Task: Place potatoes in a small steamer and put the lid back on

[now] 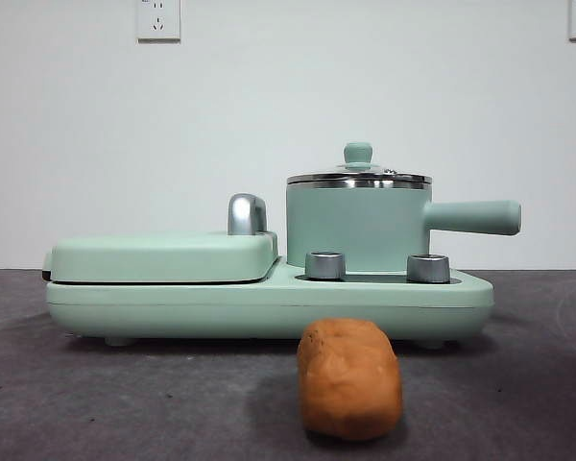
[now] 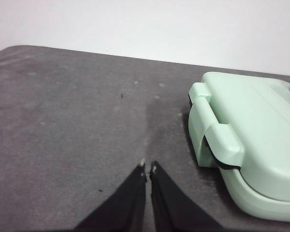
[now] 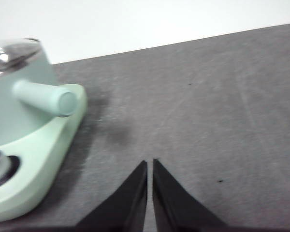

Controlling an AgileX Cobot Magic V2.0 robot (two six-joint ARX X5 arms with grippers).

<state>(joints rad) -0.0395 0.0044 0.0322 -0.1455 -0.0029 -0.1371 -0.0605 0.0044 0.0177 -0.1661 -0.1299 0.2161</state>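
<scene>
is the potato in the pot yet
No, the potato lies on the table in front of the cooker, and the lid sits on the pot.

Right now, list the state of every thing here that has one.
lid: closed on the pot.
small steamer: upright on the base, handle sideways.
potato: lying on the table, untouched.
griddle cover: shut.
left tool: shut, empty.
right tool: shut, empty.
</scene>
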